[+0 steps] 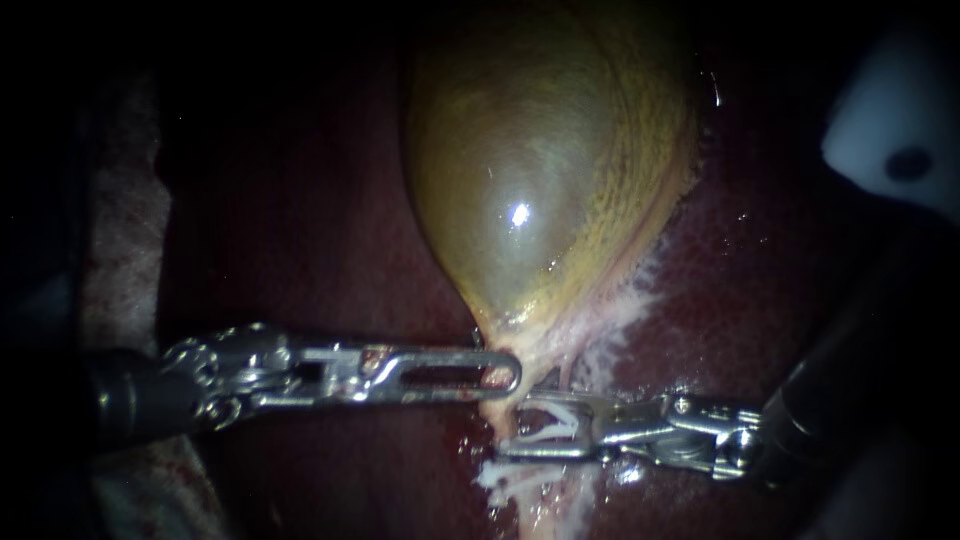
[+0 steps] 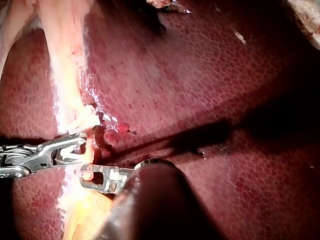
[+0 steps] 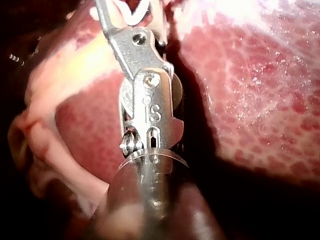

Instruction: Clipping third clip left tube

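White clip (image 1: 545, 425) sits pinched between the jaws of my right instrument (image 1: 512, 428), straddling the tube (image 1: 498, 410); square it across before squeezing.

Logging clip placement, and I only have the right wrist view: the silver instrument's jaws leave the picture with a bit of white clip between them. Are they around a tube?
Observer: It seems so. In the endoscope view the right instrument holds the white V-shaped clip in its jaws, astride the pale tube just below the olive-green gallbladder.
Operator: And the other instrument?
Observer: The left instrument, slotted and silver, lies with its tip at the gallbladder's neck, just above the clip.
Operator: Other clips?
Observer: Yes; the left wrist view shows white clips already placed across the tube, just beside the right instrument's jaws.
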